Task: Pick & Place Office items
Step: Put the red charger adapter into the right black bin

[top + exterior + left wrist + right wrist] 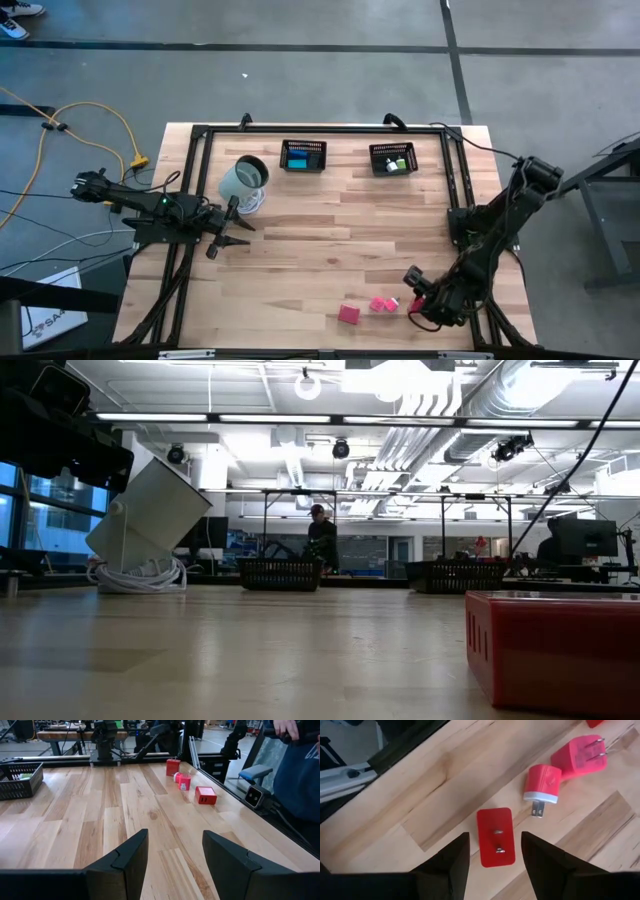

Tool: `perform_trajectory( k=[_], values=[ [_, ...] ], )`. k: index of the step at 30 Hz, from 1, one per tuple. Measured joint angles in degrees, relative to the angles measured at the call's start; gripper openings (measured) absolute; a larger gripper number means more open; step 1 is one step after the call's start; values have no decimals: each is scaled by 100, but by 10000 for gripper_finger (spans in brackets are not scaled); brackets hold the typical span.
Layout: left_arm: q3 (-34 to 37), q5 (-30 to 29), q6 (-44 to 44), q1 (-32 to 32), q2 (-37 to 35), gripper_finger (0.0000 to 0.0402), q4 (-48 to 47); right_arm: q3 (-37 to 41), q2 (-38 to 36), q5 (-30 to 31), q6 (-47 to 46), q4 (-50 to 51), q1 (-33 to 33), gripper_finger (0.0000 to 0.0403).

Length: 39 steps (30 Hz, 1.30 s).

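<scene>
Scene: a two-armed robot is working at a wooden table [330,240], sorting small office items into two black mesh baskets at the far edge.

Right end effector [495,851]: it is hovering near the table's front right corner, its fingers standing apart on either side of a flat red plug block [495,837] lying prongs-up on the wood; nothing is gripped yet, and the fingers appear to be clear of the block.

Left end effector [175,860]: it is waiting over the left side of the table beside a tilted white cup-shaped object [244,180], its fingers parted and empty.

Items already placed: the left basket [303,155] is showing blue and teal pieces inside; the right basket [393,158] is showing green, white and dark pieces.

Items still out: a pink-red plug with a white face [543,783] and a second pink plug [580,756] are lying just beside the red block; a larger red box [348,313] is sitting a little apart towards the table's middle front.

Progress: judging by the filled baskets and the four red and pink pieces left on the wood, the job is looking well past halfway.

Step in hand: the right arm seems to be lining up a pick on the red plug block.
</scene>
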<state>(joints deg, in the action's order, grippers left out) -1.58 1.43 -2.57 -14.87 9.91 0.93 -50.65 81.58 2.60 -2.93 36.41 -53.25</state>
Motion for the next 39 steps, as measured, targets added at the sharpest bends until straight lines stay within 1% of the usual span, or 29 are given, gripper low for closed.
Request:
perform_trajectory(
  k=[23,39],
  values=[
    [0,-1,0,2,-2,180,1,2,734,47,21,-229,11,164],
    [2,-1,0,2,0,180,2,2,767,90,126,-286,11,159]
  ],
)
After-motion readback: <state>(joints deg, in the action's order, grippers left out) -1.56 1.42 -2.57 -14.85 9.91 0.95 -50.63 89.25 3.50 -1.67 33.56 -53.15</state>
